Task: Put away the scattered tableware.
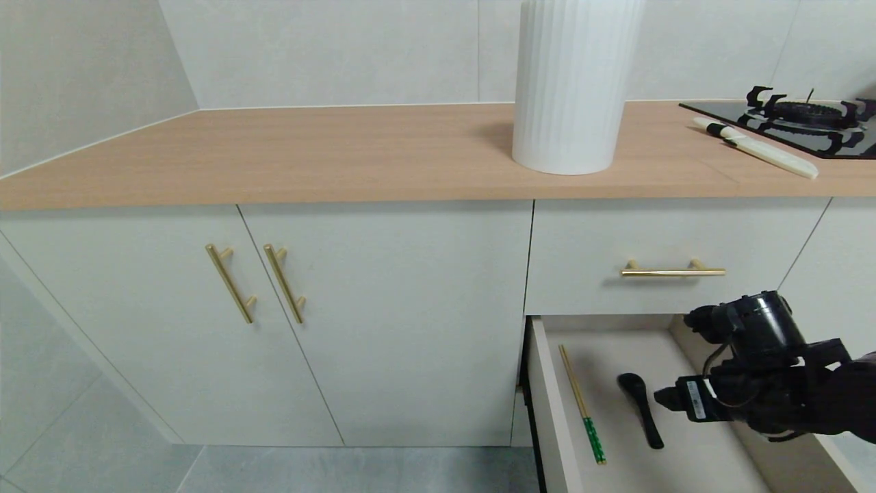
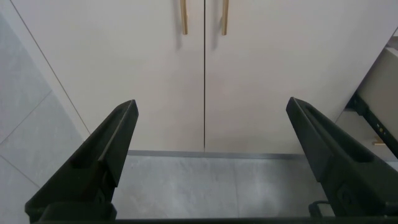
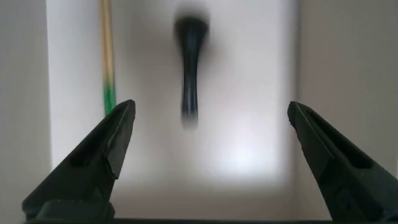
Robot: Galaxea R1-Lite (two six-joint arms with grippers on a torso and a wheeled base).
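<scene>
Right hand [image 3: 210,109] spread apart above open drawer [image 1: 547,397], black spoon [image 1: 640,407] and chopsticks [image 1: 582,411] laid inside, left hand [image 2: 210,106] spread apart before cabinet doors [image 2: 261,81]

The wooden worktop [image 1: 342,150] carries a tall white ribbed container [image 1: 571,82], a pale knife [image 1: 756,147] and a black hob [image 1: 807,130]. Below it, in the open drawer [image 1: 547,383], chopsticks [image 1: 582,404] lie beside a black spoon [image 1: 641,407], not touching it.

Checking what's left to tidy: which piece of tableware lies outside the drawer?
The long white utensil on the countertop by the stove; the chopsticks and black spoon lie inside the open drawer.
</scene>
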